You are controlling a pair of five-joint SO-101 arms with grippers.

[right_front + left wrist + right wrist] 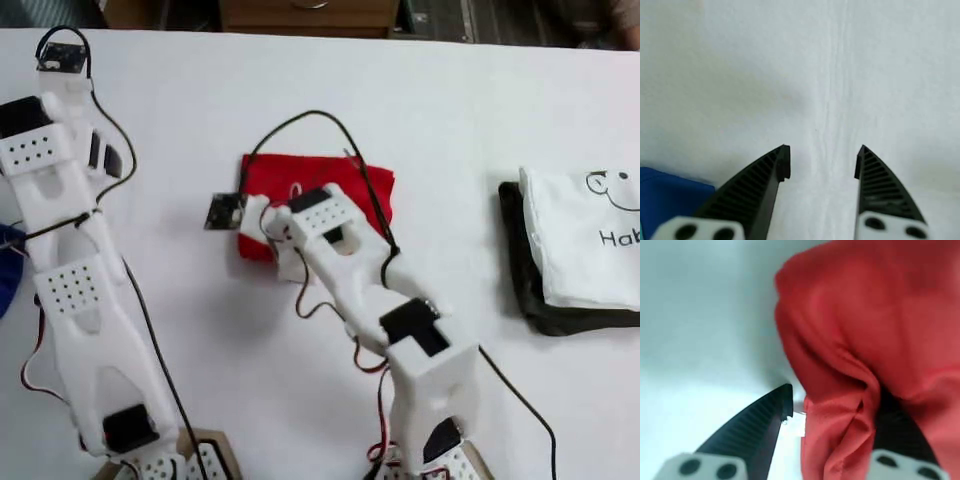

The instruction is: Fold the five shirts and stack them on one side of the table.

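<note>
Right wrist view: right gripper (835,401) seemingly straddles red shirt (865,315).

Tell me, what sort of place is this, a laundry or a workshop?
Most likely a robotics lab or test bench, not a laundry. A left arm and right arm of white plastic with bare wiring stand at a white table, with a red shirt and a stack of folded shirts.

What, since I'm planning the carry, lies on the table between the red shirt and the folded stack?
Nothing visible does: bare table separates the red shirt from the white shirt stacked on the black shirt.
</note>
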